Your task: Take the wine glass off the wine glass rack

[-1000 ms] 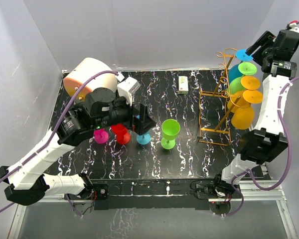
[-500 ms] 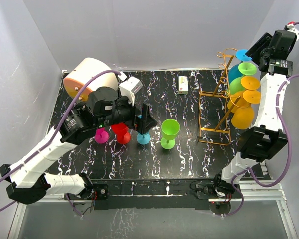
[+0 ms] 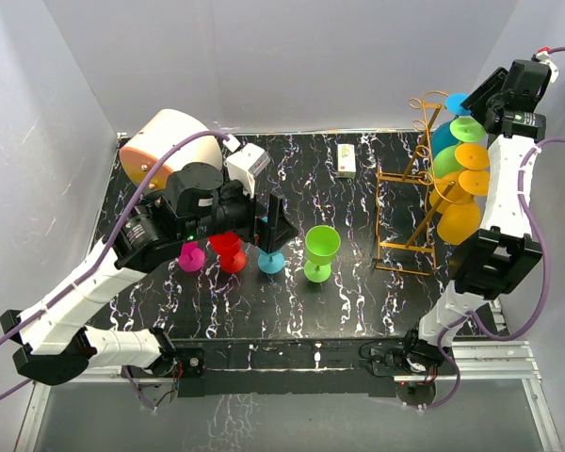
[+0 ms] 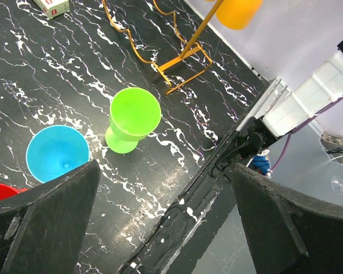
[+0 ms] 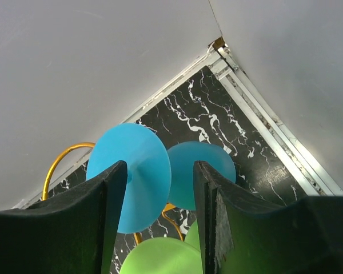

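Top external: 4 glasses [image 3: 322, 247] on table [image 3: 358, 282], 4 on wine glass rack [image 3: 395, 175].

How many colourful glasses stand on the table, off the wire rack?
4, in a row, left to right: pink glass, red glass, blue glass, green glass. The left arm overhangs the row's left end, so another may be hidden.

The black, white-veined desk [image 3: 358, 282] carries a cream-and-orange drum [image 3: 165, 137] at upper left, a small white box [image 3: 347, 158] at top centre, the wine glass rack [image 3: 378, 221] at right, and a magenta glass [image 3: 190, 258], red glass [image 3: 229, 252], blue glass [image 3: 272, 263] and green glass [image 3: 320, 250] standing in a row mid-frame.
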